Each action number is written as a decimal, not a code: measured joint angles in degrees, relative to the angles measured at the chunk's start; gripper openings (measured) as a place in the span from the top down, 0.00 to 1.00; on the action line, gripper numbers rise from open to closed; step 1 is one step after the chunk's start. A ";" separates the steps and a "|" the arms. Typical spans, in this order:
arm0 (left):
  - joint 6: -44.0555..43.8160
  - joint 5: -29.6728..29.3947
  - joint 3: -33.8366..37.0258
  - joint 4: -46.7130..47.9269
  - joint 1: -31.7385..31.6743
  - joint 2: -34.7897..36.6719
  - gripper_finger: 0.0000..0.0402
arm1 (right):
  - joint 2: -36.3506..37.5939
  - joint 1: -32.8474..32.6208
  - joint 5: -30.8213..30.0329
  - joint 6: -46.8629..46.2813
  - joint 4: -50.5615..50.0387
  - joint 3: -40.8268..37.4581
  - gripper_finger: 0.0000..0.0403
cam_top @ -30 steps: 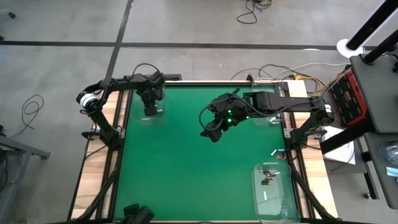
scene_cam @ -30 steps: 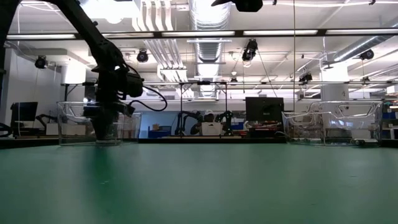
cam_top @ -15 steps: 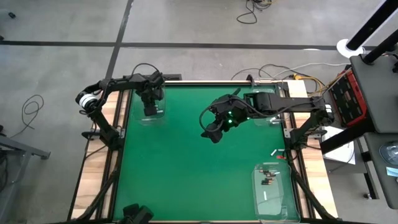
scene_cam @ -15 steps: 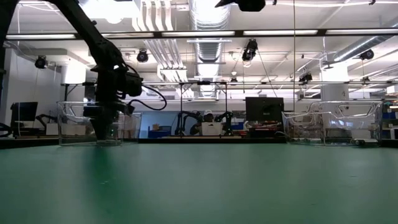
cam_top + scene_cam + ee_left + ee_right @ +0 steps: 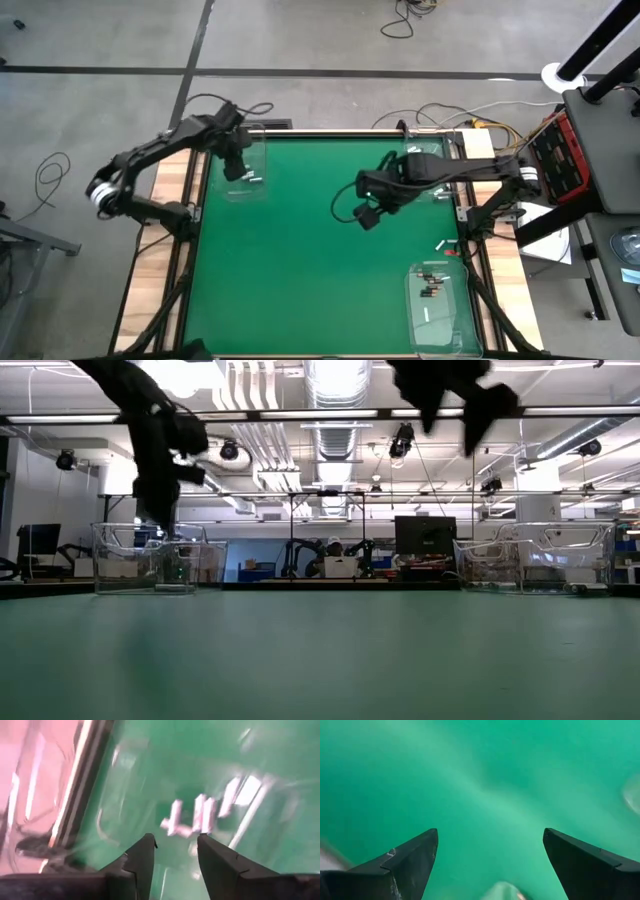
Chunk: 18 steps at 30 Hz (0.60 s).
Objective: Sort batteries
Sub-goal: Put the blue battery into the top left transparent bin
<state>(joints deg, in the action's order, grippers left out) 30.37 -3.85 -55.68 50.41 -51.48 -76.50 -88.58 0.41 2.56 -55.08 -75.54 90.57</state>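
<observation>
The left gripper (image 5: 237, 166) hangs above the clear tray (image 5: 258, 190) at the table's far left corner, its jaws a little apart with nothing between them; the left wrist view looks down past the fingers (image 5: 142, 862) at a few whitish batteries (image 5: 197, 815) lying side by side in that tray. The right gripper (image 5: 368, 215) hovers over bare green mat (image 5: 290, 280) near the middle of the table, jaws spread wide and empty.

My reading is that this falls between a drop-off and the next pickup. The remaining stock sits at the near right: a second tray (image 5: 412, 310) holds several dark batteries (image 5: 431, 285) and a pale one (image 5: 430, 313), and a loose battery (image 5: 441, 243) lies on the mat just beside the table edge. The next move probably calls for the right arm to swing towards that group, line its open jaws across one small cylinder and close on it alone.

Only the high view shows the near right tray and the loose battery. Only the left wrist view shows the pale batteries clearly. The low view adds that both arms are raised well off the mat, and it shows a third tray (image 5: 530, 565) at the far right, contents unclear
</observation>
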 joint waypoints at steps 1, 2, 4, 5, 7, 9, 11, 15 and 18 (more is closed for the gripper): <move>-0.55 2.08 0.00 -0.02 0.00 1.97 0.67 | 0.58 0.02 0.06 -1.75 -1.22 -2.09 0.12; -1.25 4.40 0.00 -0.07 0.00 3.92 0.67 | 1.42 0.02 0.36 -3.52 -1.99 -4.53 0.12; -2.54 9.01 0.00 -0.46 0.05 7.51 0.66 | 3.45 -0.01 1.34 -7.44 -2.34 -9.39 0.13; -2.80 10.82 0.00 -0.48 0.07 9.14 0.66 | 4.54 -0.01 1.71 -9.50 -1.90 -11.80 0.13; -3.07 13.28 0.00 -0.55 0.09 12.29 0.66 | 6.97 -0.03 1.95 -14.57 -1.59 -16.25 0.13; -3.06 13.80 0.00 -1.09 0.11 15.05 0.66 | 9.43 -0.04 1.93 -19.52 -1.74 -20.13 0.13; -3.02 13.81 0.00 -1.87 0.11 17.44 0.66 | 11.49 -0.41 1.84 -23.48 -1.69 -23.28 0.13; -2.95 13.79 0.00 -3.89 0.11 20.84 0.66 | 15.24 -1.43 2.21 -28.20 -1.55 -29.34 0.13; -2.93 13.79 0.00 -4.41 0.11 21.90 0.66 | 17.23 -1.69 4.70 -29.96 -1.46 -34.00 0.13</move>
<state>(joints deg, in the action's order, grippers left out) 27.44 9.93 -55.68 46.00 -51.37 -54.59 -71.35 -1.28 7.26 -85.04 -77.00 56.58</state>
